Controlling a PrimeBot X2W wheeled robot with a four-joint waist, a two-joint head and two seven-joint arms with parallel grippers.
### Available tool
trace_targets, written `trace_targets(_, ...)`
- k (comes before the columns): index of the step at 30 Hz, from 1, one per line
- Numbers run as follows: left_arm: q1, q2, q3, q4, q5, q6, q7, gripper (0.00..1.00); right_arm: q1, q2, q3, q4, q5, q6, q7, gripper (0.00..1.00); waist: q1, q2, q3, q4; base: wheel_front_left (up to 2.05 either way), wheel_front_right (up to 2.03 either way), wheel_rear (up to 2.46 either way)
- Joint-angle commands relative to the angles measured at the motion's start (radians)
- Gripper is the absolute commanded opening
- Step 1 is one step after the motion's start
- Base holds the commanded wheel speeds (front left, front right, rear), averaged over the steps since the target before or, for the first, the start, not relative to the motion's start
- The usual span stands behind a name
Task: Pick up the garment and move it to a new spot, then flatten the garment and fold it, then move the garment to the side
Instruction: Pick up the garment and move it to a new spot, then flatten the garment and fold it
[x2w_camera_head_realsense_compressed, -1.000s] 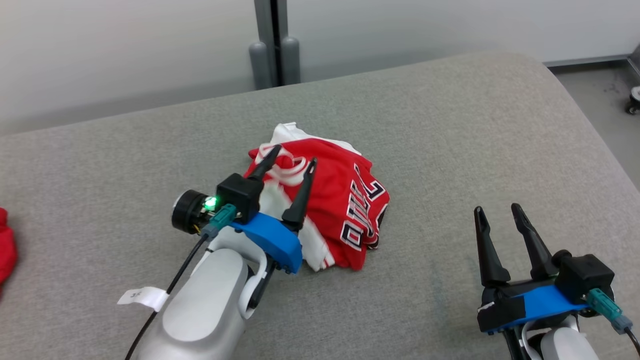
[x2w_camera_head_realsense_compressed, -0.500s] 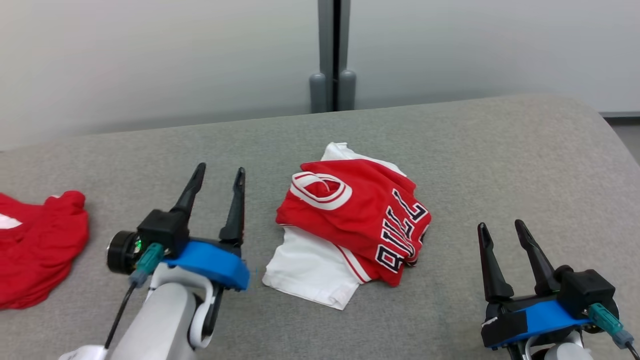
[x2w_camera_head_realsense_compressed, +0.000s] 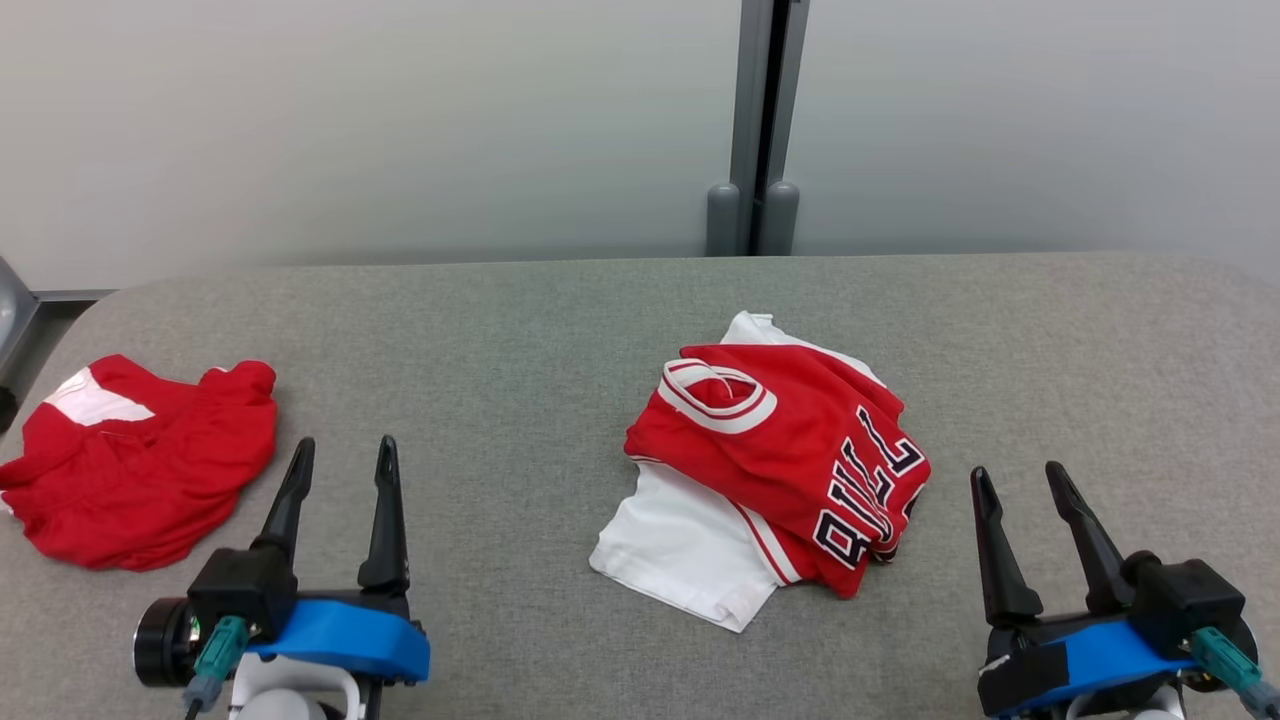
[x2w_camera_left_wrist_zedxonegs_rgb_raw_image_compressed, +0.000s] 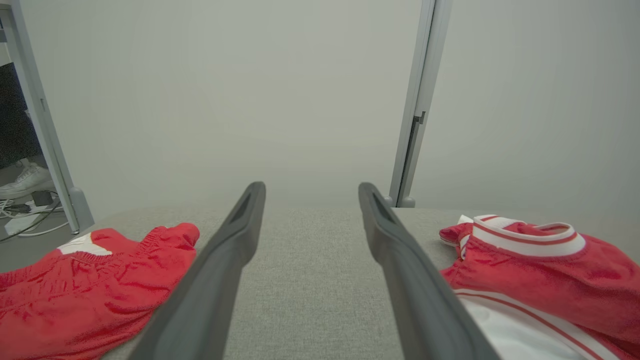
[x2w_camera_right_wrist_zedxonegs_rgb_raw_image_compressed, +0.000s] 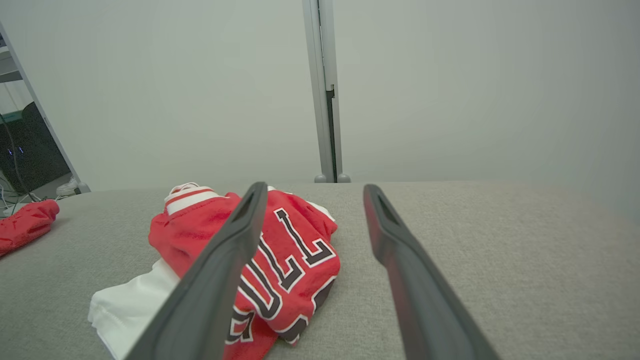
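Observation:
The garment (x2w_camera_head_realsense_compressed: 790, 440), a red jersey with dark lettering over a white layer, lies folded in a bundle on the grey padded table (x2w_camera_head_realsense_compressed: 500, 330), right of centre. My left gripper (x2w_camera_head_realsense_compressed: 345, 445) stands open at the lower left, well apart from the jersey, with nothing between its fingers. My right gripper (x2w_camera_head_realsense_compressed: 1017, 472) is open too at the lower right, just right of the bundle. In the left wrist view the left gripper (x2w_camera_left_wrist_zedxonegs_rgb_raw_image_compressed: 311, 187) points at bare table, with the jersey (x2w_camera_left_wrist_zedxonegs_rgb_raw_image_compressed: 540, 260) to its right. The right wrist view has the jersey (x2w_camera_right_wrist_zedxonegs_rgb_raw_image_compressed: 300, 250) partly behind the right gripper (x2w_camera_right_wrist_zedxonegs_rgb_raw_image_compressed: 315, 187).
A second, crumpled red garment (x2w_camera_head_realsense_compressed: 140, 460) lies near the table's left edge, also seen as the red garment (x2w_camera_left_wrist_zedxonegs_rgb_raw_image_compressed: 90, 270) in the left wrist view. A grey post (x2w_camera_head_realsense_compressed: 755, 120) and a pale wall stand behind the table. The table's corners are rounded.
My left gripper has drawn back from over the jersey to the lower left, empty. The head camera has turned, bringing the second red garment into view. The right gripper has moved a little.

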Motion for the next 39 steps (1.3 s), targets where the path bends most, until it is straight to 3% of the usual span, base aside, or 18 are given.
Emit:
trace_targets(1, 0.017, -0.001, 0.012, -0.007, 0.005, 0.001, -0.003, 1.0, 0.02, -0.002, -0.006, -0.005, -0.006, 0.002, 0.005, 1.0, 0.0001, 0.0, -0.001, 0.005, 0.0, 0.0, 0.0)
trace_targets(16, 0.08, -0.028, 0.084, -0.01, 0.042, -0.014, -0.003, 1.0, 0.046, -0.002, -0.014, -0.025, -0.011, 0.002, 0.027, 1.0, 0.0001, 0.0, -0.013, 0.018, 0.0, 0.0, 0.0)
trace_targets(39, 0.058, -0.055, 0.119, 0.003, 0.089, -0.042, -0.003, 1.0, 0.036, -0.002, -0.016, -0.029, -0.012, 0.002, 0.032, 1.0, 0.0001, 0.0, 0.005, 0.006, 0.0, 0.0, 0.0)
